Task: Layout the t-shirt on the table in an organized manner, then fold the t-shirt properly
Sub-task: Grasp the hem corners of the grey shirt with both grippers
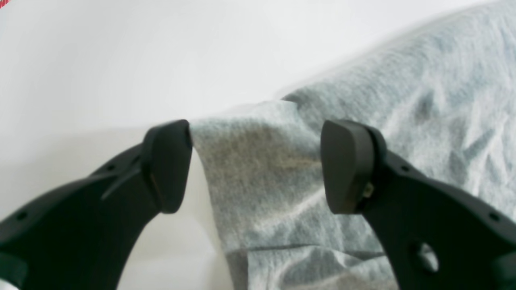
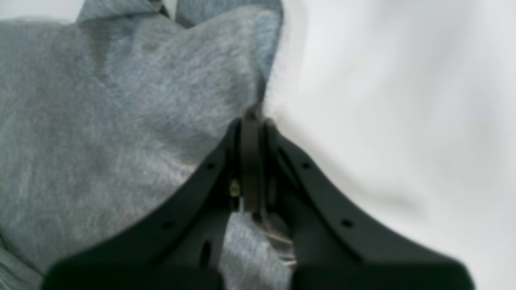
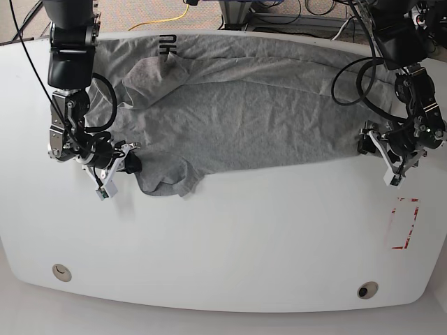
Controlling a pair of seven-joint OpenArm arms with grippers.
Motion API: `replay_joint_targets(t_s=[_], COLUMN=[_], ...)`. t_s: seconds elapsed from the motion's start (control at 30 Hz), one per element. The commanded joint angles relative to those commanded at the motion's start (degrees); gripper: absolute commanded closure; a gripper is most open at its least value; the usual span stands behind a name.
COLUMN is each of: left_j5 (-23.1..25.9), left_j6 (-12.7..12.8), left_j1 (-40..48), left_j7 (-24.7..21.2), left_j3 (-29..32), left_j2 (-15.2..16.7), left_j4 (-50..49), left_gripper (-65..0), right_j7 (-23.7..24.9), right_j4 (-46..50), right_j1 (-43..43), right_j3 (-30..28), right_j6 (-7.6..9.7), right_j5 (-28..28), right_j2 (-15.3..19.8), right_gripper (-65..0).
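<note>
The heather-grey t-shirt point(image 3: 244, 115) lies spread and wrinkled across the far half of the white table point(image 3: 223, 237), with dark lettering point(image 3: 167, 43) near its back left. At the left in the base view, my right gripper point(image 3: 131, 162) pinches the shirt's lower left edge. Its wrist view shows the right gripper point(image 2: 252, 121) shut, with grey t-shirt point(image 2: 121, 121) fabric running between the fingers. At the right, my left gripper point(image 3: 364, 143) sits at the shirt's right corner. There the left gripper point(image 1: 258, 165) is open, and a corner of the t-shirt point(image 1: 262, 181) lies between its fingertips without being clamped.
A red-taped rectangle point(image 3: 404, 225) marks the table near the right edge, just in front of my left arm. Two round grommet holes point(image 3: 61, 271) point(image 3: 367, 289) sit near the front edge. Cables point(image 3: 174, 15) run behind the table's far edge.
</note>
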Motion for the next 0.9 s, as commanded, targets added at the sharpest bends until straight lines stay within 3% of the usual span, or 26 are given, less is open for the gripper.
replay_joint_targets(t_s=[0.17, 0.6, 0.67, 0.9], left_j5=[-0.2, -0.1, 0.0, 0.0], left_j6=[0.1, -0.2, -0.2, -0.2], left_j1=[-0.1, 0.4, 0.4, 0.0], left_j7=[-2.8, -3.1, -3.1, -4.0], left_j3=[-0.9, -0.7, -0.7, -0.6], left_j2=[-1.4, -1.3, -1.3, -1.2], left_j4=[-3.5, -5.0, -5.2, -8.8], left_gripper=[-47.1, -44.9, -40.6, -16.5], right_j7=[0.0, 0.0, 0.0, 0.0], right_j4=[0.0, 0.0, 0.0, 0.0], right_j1=[0.0, 0.0, 0.0, 0.0], right_j3=[0.0, 0.1, 0.1, 0.1], right_j6=[0.00, 0.00, 0.00, 0.00], right_j5=[0.0, 0.0, 0.0, 0.1], right_j2=[0.0, 0.0, 0.0, 0.0], right_gripper=[-1.7, -1.7, -1.7, -1.7])
